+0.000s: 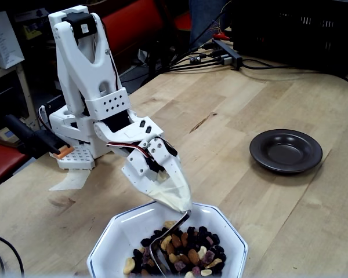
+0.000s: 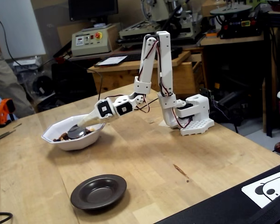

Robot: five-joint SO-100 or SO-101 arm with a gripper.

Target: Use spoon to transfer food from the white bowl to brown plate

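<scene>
The wooden bench carries everything, its pale planks running across both fixed views. On it stands the white arm, its base bolted at the far left in a fixed view and reaching down and forward toward the near edge.

The white bowl sits at the near edge of that view, just below the arm's tip; in the other fixed view it lies at the left of the bench. The brown plate rests well apart from it, to the right, and looks bare inside; in the other fixed view it sits near the front.

The claw is closed around the cream-taped handle of the spoon, whose metal shaft slants down into the bowl. The spoon's scoop end is buried among the food, a heap of nuts and dark raisins spread across the bowl's middle and near part.
</scene>
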